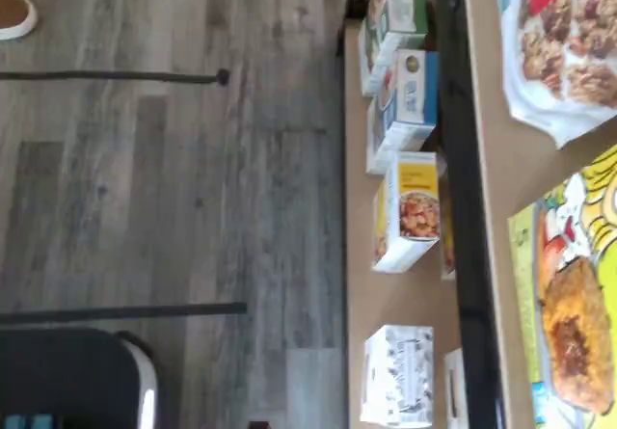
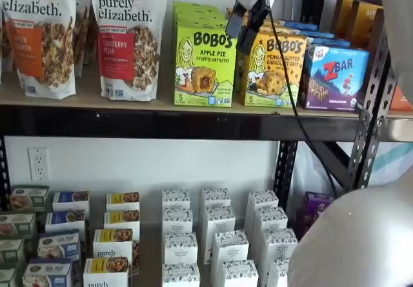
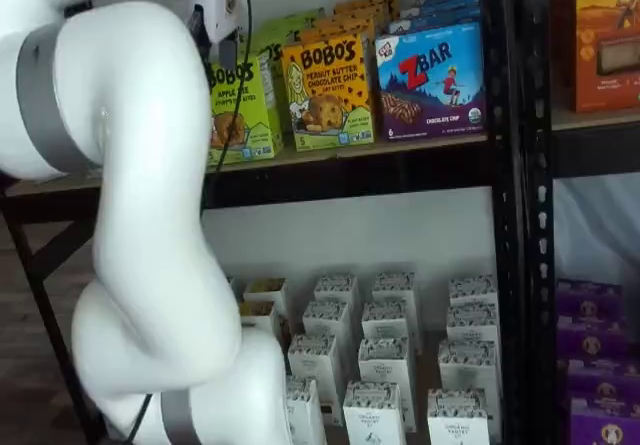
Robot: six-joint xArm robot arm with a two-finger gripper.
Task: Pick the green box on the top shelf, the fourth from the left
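The green box (image 2: pixel 204 68) stands upright at the front of the top shelf (image 2: pixel 77 97), reading "BOBO'S Apple Pie". My arm partly hides the green box (image 3: pixel 240 105) in a shelf view. The wrist view shows the green box (image 1: pixel 569 294) close, with its oat bite picture. My gripper (image 2: pixel 245 28) hangs in front of the shelf, level with the box tops and just right of the green box, before the seam with its yellow-orange neighbour. A gap shows between its two black fingers (image 2: pixel 257 24), so it is open and holds nothing.
Granola bags (image 2: pixel 129 39) stand left of the green box. To its right are a yellow-orange Bobo's box (image 2: pixel 274 74) and a blue ZBar box (image 2: pixel 335 77). Small white boxes (image 2: pixel 216 235) fill the lower shelf. A cable (image 2: pixel 290 93) hangs from the gripper. My white arm (image 3: pixel 140 215) blocks much of one shelf view.
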